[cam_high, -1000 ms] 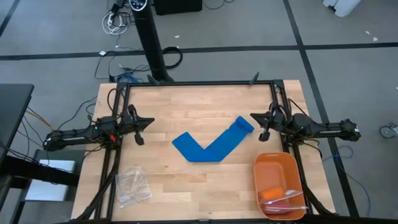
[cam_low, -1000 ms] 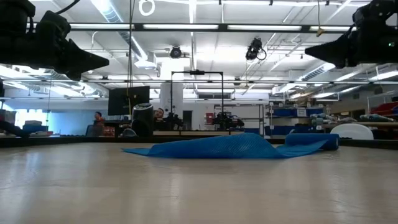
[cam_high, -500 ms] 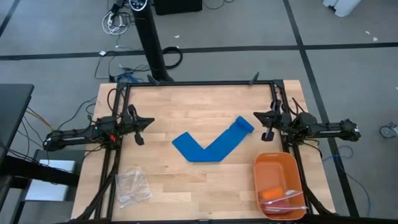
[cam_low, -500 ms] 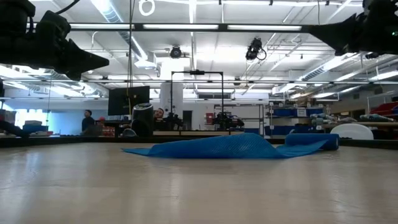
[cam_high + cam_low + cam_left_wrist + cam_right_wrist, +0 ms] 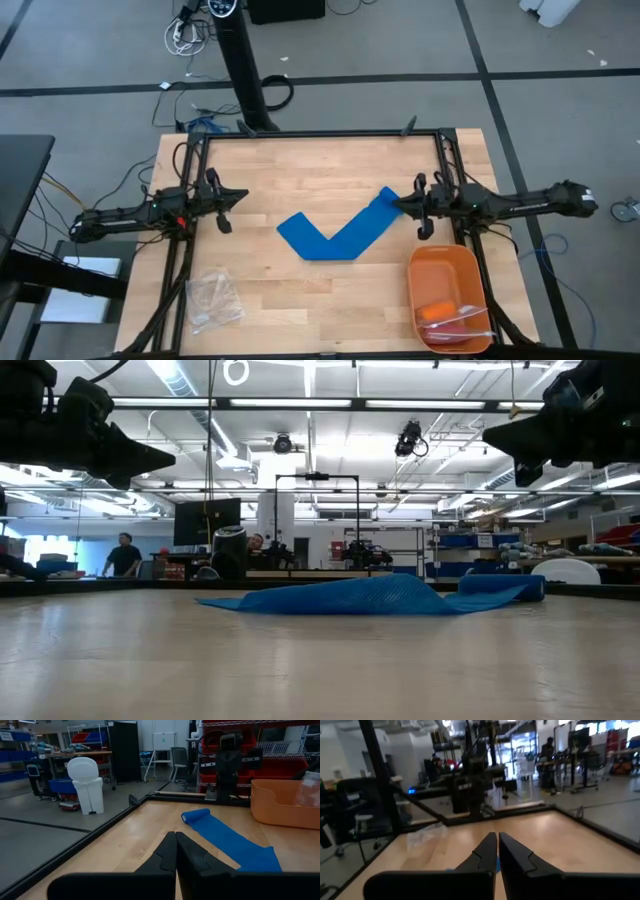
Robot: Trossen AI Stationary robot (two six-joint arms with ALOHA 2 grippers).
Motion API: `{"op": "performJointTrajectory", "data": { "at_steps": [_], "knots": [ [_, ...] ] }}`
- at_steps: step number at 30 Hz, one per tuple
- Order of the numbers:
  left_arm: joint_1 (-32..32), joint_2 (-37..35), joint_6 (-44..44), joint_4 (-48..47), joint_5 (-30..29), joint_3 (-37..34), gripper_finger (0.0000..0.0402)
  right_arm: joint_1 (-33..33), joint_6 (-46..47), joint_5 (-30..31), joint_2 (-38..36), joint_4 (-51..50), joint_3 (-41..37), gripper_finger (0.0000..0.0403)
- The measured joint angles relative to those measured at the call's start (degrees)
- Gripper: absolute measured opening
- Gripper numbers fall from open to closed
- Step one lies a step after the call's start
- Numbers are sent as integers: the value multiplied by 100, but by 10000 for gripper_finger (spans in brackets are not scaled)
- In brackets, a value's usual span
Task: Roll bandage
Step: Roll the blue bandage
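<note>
The blue bandage (image 5: pixel 335 232) lies flat on the table in a V shape. Its far right end is rolled into a short roll (image 5: pixel 393 201) that rests on the wood. The bandage also shows in the low view (image 5: pixel 380 595) and in the left wrist view (image 5: pixel 227 840). My right gripper (image 5: pixel 399 204) is shut and empty. It hangs well above the rolled end, as the low view (image 5: pixel 490 436) shows. My left gripper (image 5: pixel 244 195) is shut and empty. It waits above the table's left part, clear of the bandage.
An orange tray (image 5: pixel 447 297) holding small items stands at the near right corner. A clear plastic bag (image 5: pixel 213 298) lies at the near left. A black frame (image 5: pixel 320 134) runs along the table's edges. Bare wood lies on the far side of the bandage.
My right gripper has reached toward the table's left and a little toward the near edge. It now hangs over the bandage's rolled end, still shut. The bandage has not moved.
</note>
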Motion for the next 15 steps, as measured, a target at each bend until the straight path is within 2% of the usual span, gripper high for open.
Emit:
{"op": "performJointTrajectory", "data": {
  "at_steps": [8,11,15],
  "knots": [
    [1,1,-1,-1,0,0,6,-81,-179,77,1098,413,315,34],
    [-1,1,-1,-5,0,0,6,-79,-666,75,1446,667,570,24],
    [1,1,0,-2,0,1,6,-106,-748,45,1948,811,1049,4]
  ]
}}
